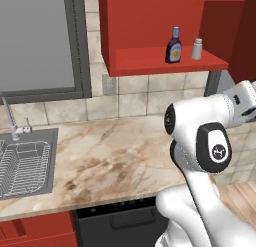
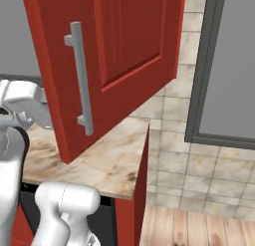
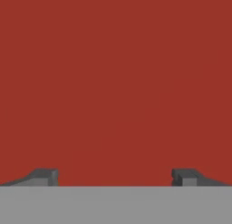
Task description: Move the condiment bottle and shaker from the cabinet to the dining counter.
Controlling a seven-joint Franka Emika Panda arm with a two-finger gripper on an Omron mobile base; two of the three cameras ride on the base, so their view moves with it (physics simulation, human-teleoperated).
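Note:
The red cabinet (image 1: 150,62) stands open, and its shelf carries both task objects. The dark condiment bottle (image 1: 173,46) with a pale cap is upright there, and the small grey shaker (image 1: 197,49) is just right of it. The cabinet door (image 2: 124,51) with its silver bar handle (image 2: 82,80) is swung out over the worktop. My gripper (image 3: 115,177) is open, fingertips (image 3: 45,177) wide apart with nothing between them, facing a flat red surface up close. My white hand (image 2: 25,105) sits beside the door's handle side, below the shelf. The dining counter is out of view.
A marble worktop (image 1: 115,151) runs under the cabinet, with a steel sink (image 1: 25,166) and faucet (image 1: 10,116) at its left. A dark dishwasher front (image 1: 120,221) sits below. The worktop ends at the right by a wooden floor (image 2: 199,225) and a tiled wall.

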